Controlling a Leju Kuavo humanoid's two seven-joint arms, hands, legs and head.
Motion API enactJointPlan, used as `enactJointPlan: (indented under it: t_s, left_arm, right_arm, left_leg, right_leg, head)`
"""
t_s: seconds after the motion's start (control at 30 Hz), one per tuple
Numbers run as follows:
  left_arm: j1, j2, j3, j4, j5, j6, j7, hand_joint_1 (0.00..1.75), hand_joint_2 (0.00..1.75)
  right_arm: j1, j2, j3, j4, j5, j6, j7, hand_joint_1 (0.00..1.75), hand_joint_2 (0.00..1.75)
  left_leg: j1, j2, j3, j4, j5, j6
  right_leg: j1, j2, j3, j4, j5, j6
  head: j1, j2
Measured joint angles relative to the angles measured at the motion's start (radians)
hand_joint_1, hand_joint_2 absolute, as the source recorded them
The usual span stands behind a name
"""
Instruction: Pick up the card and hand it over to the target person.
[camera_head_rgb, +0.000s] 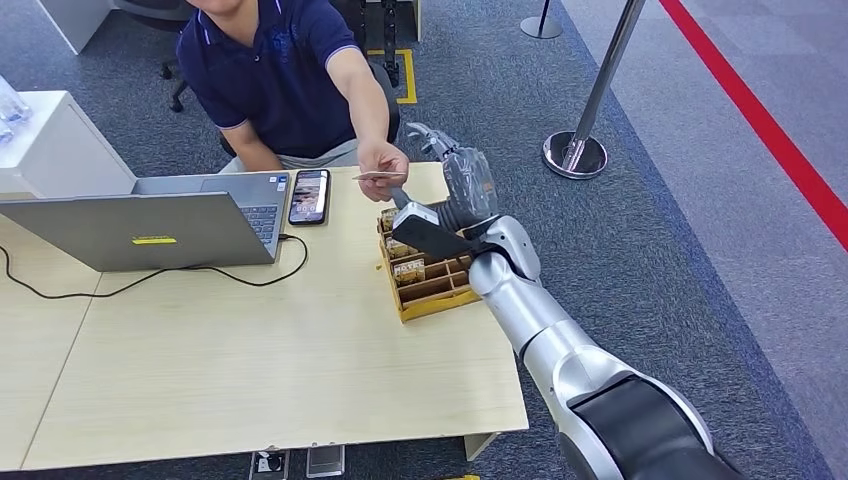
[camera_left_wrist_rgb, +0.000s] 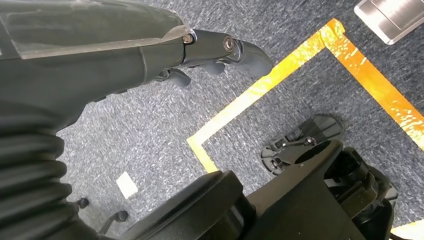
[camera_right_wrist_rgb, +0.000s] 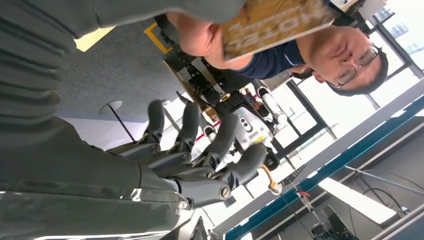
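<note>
Laptop (camera_head_rgb: 150, 228) + phone (camera_head_rgb: 309, 196) well left of the hand; wooden organiser box (camera_head_rgb: 428, 280) just below it; stanchion base (camera_head_rgb: 575, 154) to its right.

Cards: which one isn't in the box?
The card pinched in the person's hand, held above the table; the others stand slotted in the wooden box.

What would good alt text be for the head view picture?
A seated person's hand holds a card over a light wooden table, just beside the robot's raised, empty right hand. Below them sits a wooden card box, with a phone and an open laptop further left.
</note>
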Motion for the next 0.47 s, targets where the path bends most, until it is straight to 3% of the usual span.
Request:
enactJointPlan:
  t_s: [0.47]
  left_arm:
    - [-0.001,0.001,0.01,0.001,0.001,-0.008,0.001,0.0,0.0]
  right_arm:
    - [0.022,-0.038,-0.034,-0.021,-0.021,-0.004,0.012,0.0,0.0]
  left_leg:
    - [0.0,-0.001,0.0,0.0,0.0,0.0]
  right_leg:
    - [0.0,-0.001,0.0,0.0,0.0,0.0]
  head:
    - [0.0,0.0]
